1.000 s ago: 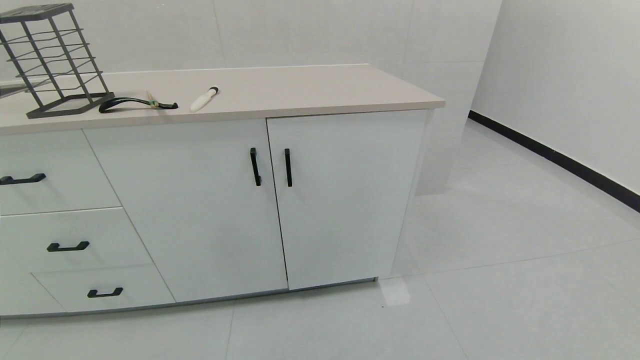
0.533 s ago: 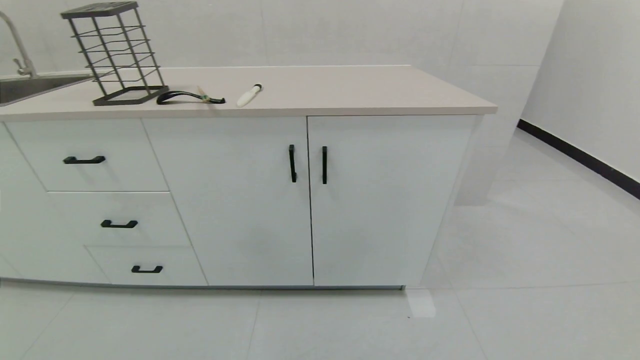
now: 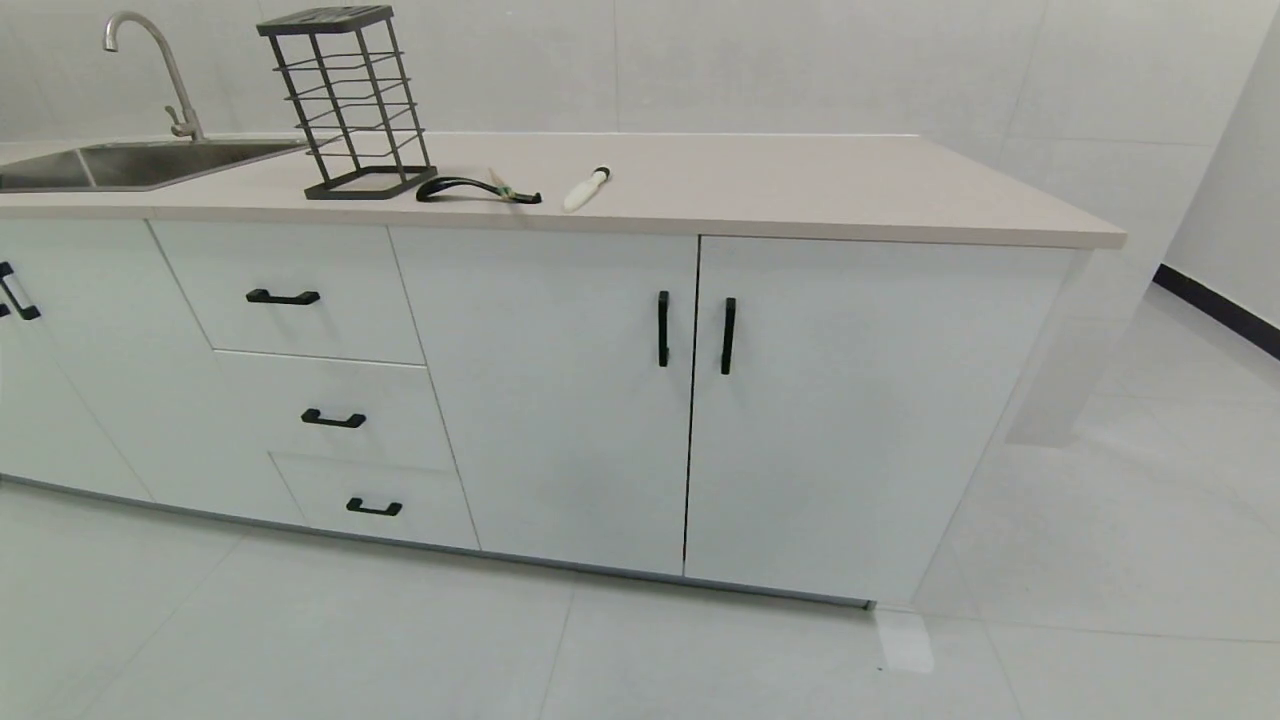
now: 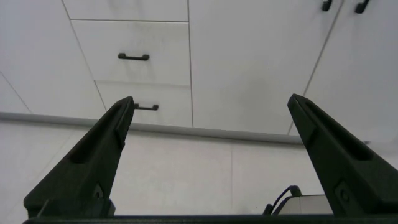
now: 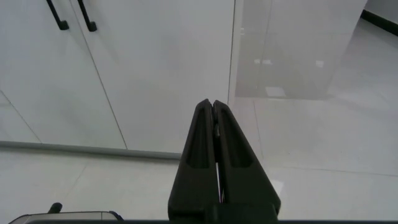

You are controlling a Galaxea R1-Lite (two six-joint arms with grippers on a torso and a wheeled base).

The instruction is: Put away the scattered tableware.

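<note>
Head view.
- Counter (image 3: 800, 190): beige top over white fronts.
- Wire rack (image 3: 350, 100): black, upright, standing on the counter beside the sink (image 3: 130, 165) and tap (image 3: 150, 60).
- Black curved utensil (image 3: 470, 188): lying flat on the counter just beside the rack's foot.
- White-handled utensil (image 3: 585, 188): lying flat on the counter near the black one, not touching it.
- Drawers (image 3: 300, 300): three, stacked, shut, under the rack.
- Cabinet doors (image 3: 690, 400): two, shut, under the utensils.

Left wrist view.
- Left gripper (image 4: 211, 99): fingers spread wide, nothing between them. It faces the lower drawers with the floor (image 4: 186, 168) before it. The tableware lies higher, on the counter top over those fronts.

Right wrist view.
- Right gripper (image 5: 212, 106): fingers pressed together, empty. It faces the foot of the cabinet doors and the counter's end panel.
</note>
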